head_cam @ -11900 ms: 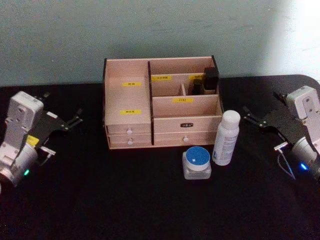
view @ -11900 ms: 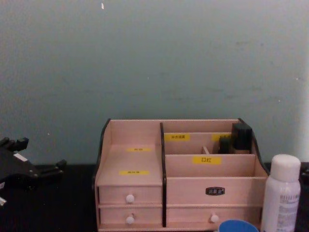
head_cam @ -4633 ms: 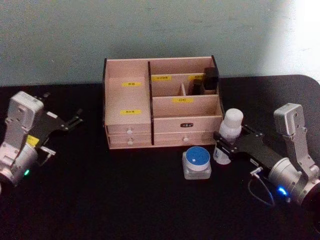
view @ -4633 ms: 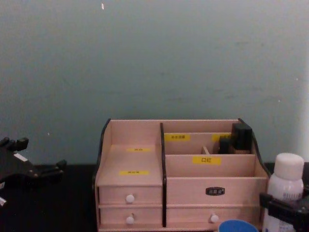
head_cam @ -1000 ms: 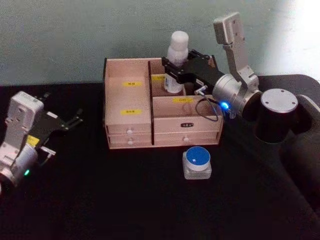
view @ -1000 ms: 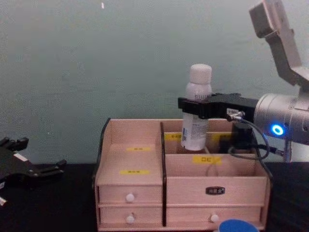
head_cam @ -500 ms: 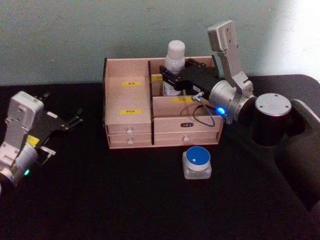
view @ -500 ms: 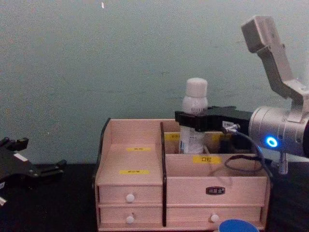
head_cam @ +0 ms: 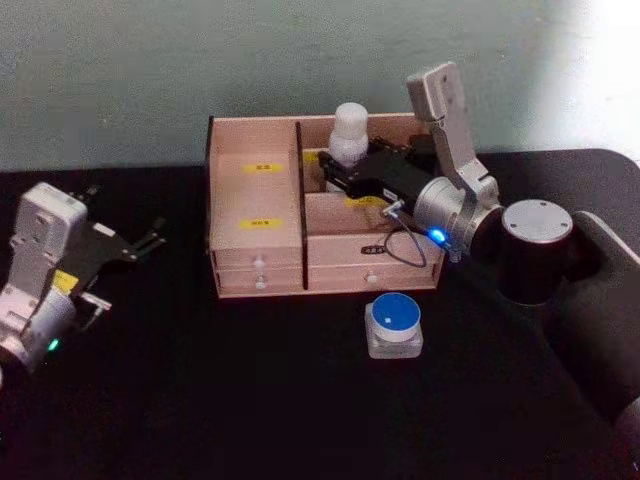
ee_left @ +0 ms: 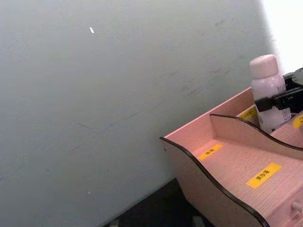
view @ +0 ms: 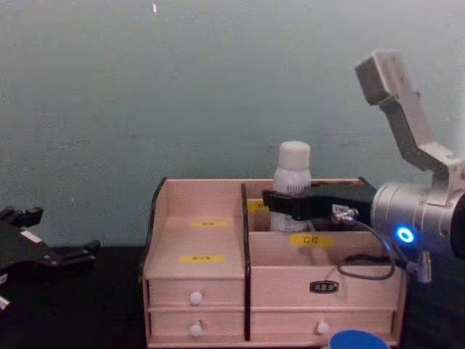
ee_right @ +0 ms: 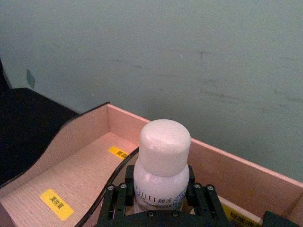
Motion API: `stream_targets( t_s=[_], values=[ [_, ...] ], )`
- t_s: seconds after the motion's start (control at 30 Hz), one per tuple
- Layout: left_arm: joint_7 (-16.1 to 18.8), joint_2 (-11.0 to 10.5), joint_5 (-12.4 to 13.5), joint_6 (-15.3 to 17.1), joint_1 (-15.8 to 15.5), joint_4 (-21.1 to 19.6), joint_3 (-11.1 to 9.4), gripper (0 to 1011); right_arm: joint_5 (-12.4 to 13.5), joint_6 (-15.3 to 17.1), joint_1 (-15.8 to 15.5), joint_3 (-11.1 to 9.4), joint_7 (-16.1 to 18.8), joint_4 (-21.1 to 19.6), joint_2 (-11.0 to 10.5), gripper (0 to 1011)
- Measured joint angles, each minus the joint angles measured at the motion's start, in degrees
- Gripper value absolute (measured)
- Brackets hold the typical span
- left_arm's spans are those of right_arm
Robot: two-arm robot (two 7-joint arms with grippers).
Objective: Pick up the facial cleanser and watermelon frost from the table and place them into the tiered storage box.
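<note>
A white bottle point(head_cam: 350, 124) with a rounded cap stands upright, its lower part down inside a rear compartment of the tiered storage box point(head_cam: 255, 200), just right of the box's dark centre divider. My right gripper point(head_cam: 338, 178) reaches in from the right and is shut on the bottle's body point(ee_right: 161, 182); from the chest its black fingers point(view: 280, 203) clamp the bottle point(view: 293, 166) below the cap. A clear jar with a blue lid point(head_cam: 394, 325) sits on the table in front of the box. I cannot tell which is the cleanser and which the frost. My left gripper point(head_cam: 125, 212) is parked at the left, open.
The box point(view: 196, 240) has yellow labels and white-knobbed drawers. A dark item point(view: 363, 190) stands in its rear right compartment, behind the right arm. A green-grey wall rises close behind. Black tabletop lies open to the left and front.
Over the last second my right gripper has come down and slightly left with the bottle, sinking its base into the box's rear compartment. The left arm has not moved.
</note>
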State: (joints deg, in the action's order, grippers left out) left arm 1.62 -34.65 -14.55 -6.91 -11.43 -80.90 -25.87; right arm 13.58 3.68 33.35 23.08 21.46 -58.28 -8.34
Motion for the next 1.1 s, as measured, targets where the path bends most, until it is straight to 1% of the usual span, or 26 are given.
stream_targets(
  t_s=[0.27,0.57,0.63,0.67,0.87,0.9,0.97,1.0,1.07,1.1],
  values=[
    [0.0,0.0,0.0,0.0,0.0,0.0,0.0,1001,-0.87,0.01,0.1,0.1,-0.26,0.61,0.2,601],
    [0.0,0.0,0.0,0.0,0.0,0.0,0.0,1001,-0.82,0.01,0.07,0.08,-0.27,0.57,0.16,601],
    [0.0,0.0,0.0,0.0,0.0,0.0,0.0,1001,-0.78,0.01,0.06,0.07,-0.26,0.56,0.15,615],
    [0.0,0.0,0.0,0.0,0.0,0.0,0.0,1001,-0.75,0.01,0.06,0.06,-0.26,0.54,0.15,663],
    [0.0,0.0,0.0,0.0,0.0,0.0,0.0,1001,-0.67,0.02,0.02,0.03,-0.24,0.51,0.15,826],
    [0.0,0.0,0.0,0.0,0.0,0.0,0.0,1001,-0.66,0.02,0.02,0.03,-0.23,0.5,0.14,869],
    [0.0,0.0,0.0,0.0,0.0,0.0,0.0,1001,-0.63,0.03,0.01,0.01,-0.23,0.49,0.14,898],
    [0.0,0.0,0.0,0.0,0.0,0.0,0.0,1001,-0.62,0.03,0.01,0.01,-0.23,0.49,0.15,944],
    [0.0,0.0,0.0,0.0,0.0,0.0,0.0,1001,-0.6,0.04,0.01,0.0,-0.22,0.48,0.15,996],
    [0.0,0.0,0.0,0.0,0.0,0.0,0.0,1001,-0.6,0.04,0.01,0.0,-0.22,0.48,0.15,1002]
  ],
)
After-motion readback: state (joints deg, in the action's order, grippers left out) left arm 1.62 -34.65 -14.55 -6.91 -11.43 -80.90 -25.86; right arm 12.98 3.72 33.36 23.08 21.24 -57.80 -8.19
